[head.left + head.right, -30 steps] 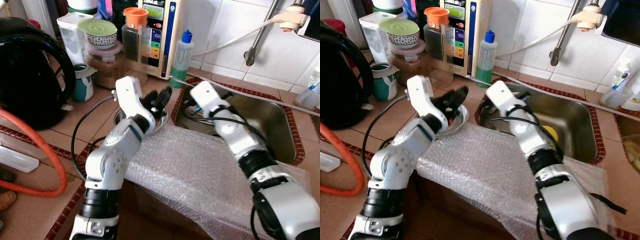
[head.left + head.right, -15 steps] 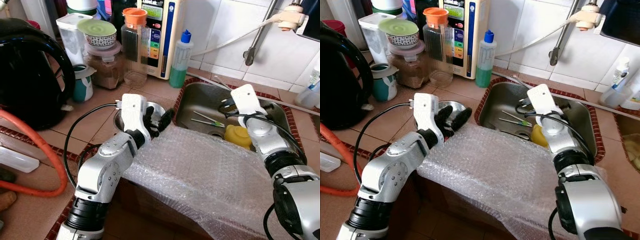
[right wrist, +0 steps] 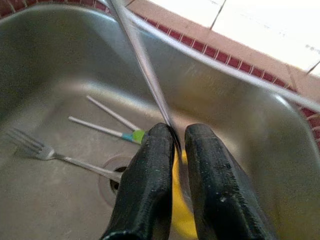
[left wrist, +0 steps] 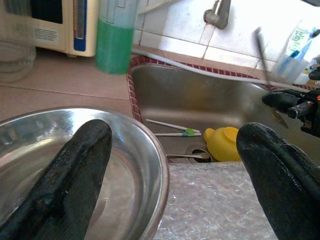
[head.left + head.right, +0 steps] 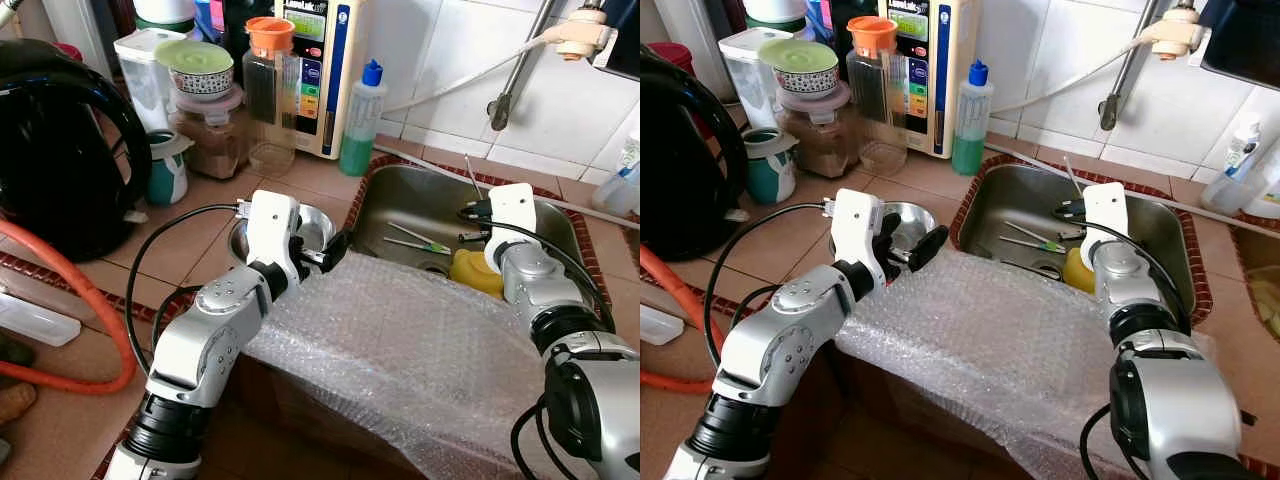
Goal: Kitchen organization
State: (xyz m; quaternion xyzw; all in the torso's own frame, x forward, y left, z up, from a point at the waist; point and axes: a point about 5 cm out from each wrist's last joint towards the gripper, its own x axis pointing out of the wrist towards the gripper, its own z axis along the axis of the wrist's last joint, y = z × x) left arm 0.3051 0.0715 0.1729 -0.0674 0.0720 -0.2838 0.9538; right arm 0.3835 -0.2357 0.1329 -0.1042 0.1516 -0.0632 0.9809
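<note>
My right gripper (image 5: 468, 224) hangs over the steel sink (image 5: 400, 190), shut on a thin metal utensil (image 3: 142, 60) whose handle sticks up from between the fingers (image 3: 150, 175). The same utensil (image 5: 1072, 180) stands nearly upright above the gripper. My left gripper (image 5: 318, 245) is open at the near rim of a shiny steel bowl (image 4: 145, 150) on the tiled counter just left of the sink. In the sink lie a yellow object (image 5: 472, 272), two thin white sticks with a green piece (image 5: 415, 240) and a fork (image 3: 35, 149) by the drain.
Bubble wrap (image 5: 400, 340) covers the counter's front edge below both arms. A black kettle (image 5: 50, 150), an orange hose (image 5: 105, 300), jars and a green soap bottle (image 5: 360, 120) crowd the left and back. A tap pipe (image 5: 520, 60) runs above the sink.
My right arm swung from the sink's left side to its right and now holds the utensil upright. My left gripper lowered a little at the bowl's near rim.
</note>
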